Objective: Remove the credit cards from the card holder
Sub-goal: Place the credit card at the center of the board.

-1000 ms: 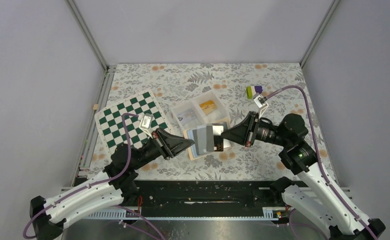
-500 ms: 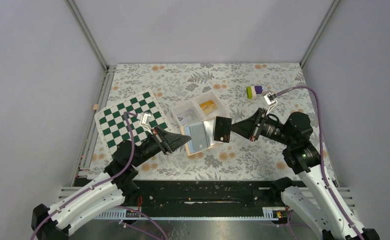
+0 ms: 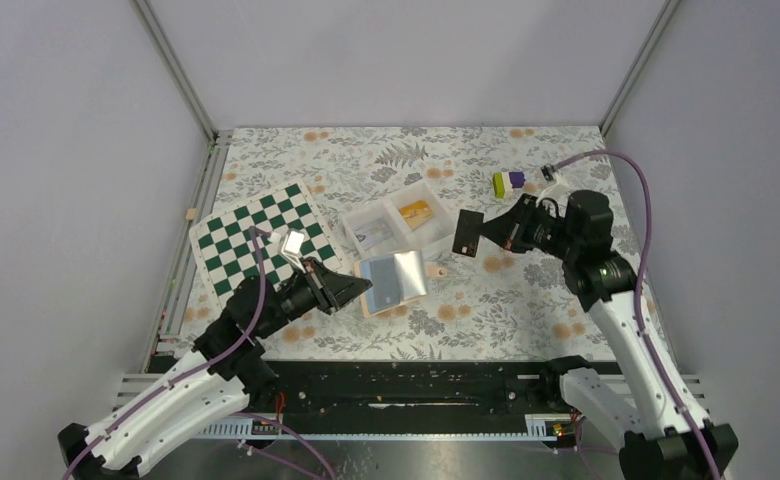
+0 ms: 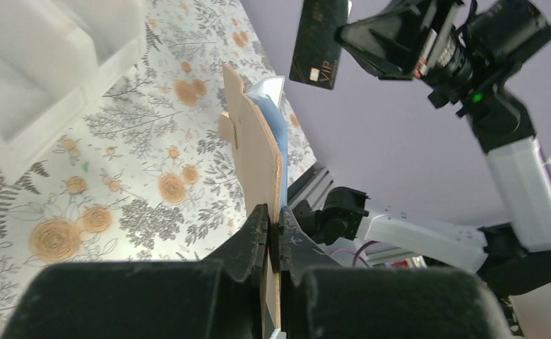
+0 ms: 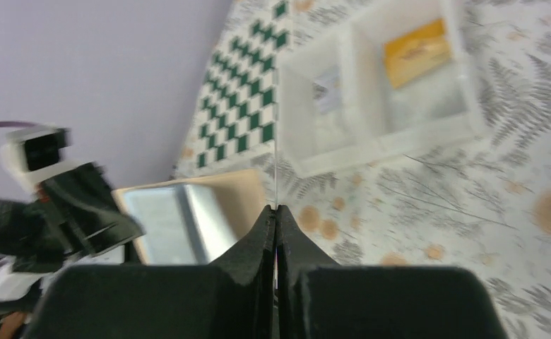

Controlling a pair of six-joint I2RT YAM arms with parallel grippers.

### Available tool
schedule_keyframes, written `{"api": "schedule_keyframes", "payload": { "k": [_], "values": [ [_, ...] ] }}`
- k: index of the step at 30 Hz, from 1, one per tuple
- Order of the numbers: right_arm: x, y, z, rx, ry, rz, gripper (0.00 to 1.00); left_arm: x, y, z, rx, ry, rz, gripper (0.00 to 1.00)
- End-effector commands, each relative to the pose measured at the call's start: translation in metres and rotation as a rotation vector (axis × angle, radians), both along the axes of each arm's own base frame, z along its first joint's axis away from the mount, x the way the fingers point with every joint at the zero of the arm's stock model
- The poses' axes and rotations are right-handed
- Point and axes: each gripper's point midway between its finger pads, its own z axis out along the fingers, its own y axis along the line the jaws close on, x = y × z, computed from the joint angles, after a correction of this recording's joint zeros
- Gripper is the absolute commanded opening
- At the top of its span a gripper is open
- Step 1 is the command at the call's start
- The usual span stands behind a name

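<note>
The card holder (image 3: 394,279), pale blue and glossy with a tan border, is held open in the air left of the table's middle. My left gripper (image 3: 363,287) is shut on its near-left edge. In the left wrist view the card holder (image 4: 260,152) stands edge-on between the closed fingers of the left gripper (image 4: 274,224). My right gripper (image 3: 486,237) is shut on a dark credit card (image 3: 468,232), held in the air right of the holder and clear of it. That credit card (image 4: 320,41) shows "VIP" print. In the right wrist view the credit card (image 5: 276,162) is a thin edge rising from the right gripper (image 5: 275,210).
A white two-compartment tray (image 3: 436,236) stands just behind the holder, with an orange card (image 3: 415,212) in one compartment and a pale card (image 3: 374,236) in the other. A green-and-white chequered board (image 3: 256,240) lies at the left. A purple-and-green block (image 3: 509,182) sits at the back right.
My right gripper has drawn the dark card out of the holder and carried it right and toward the back. The holder has moved slightly left with my left gripper.
</note>
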Motion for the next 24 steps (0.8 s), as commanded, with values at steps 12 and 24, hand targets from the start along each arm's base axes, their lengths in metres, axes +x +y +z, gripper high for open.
{"api": "schedule_keyframes", "payload": {
  "k": [12, 24],
  "values": [
    [0.102, -0.091, -0.140, -0.165, 0.409, -0.429, 0.00, 0.004, 0.026, 0.034, 0.111, -0.120, 0.086, 0.00],
    [0.133, -0.129, -0.217, 0.188, 0.456, -0.823, 0.00, 0.006, 0.049, 0.047, 0.091, -0.159, 0.191, 0.00]
  ]
}}
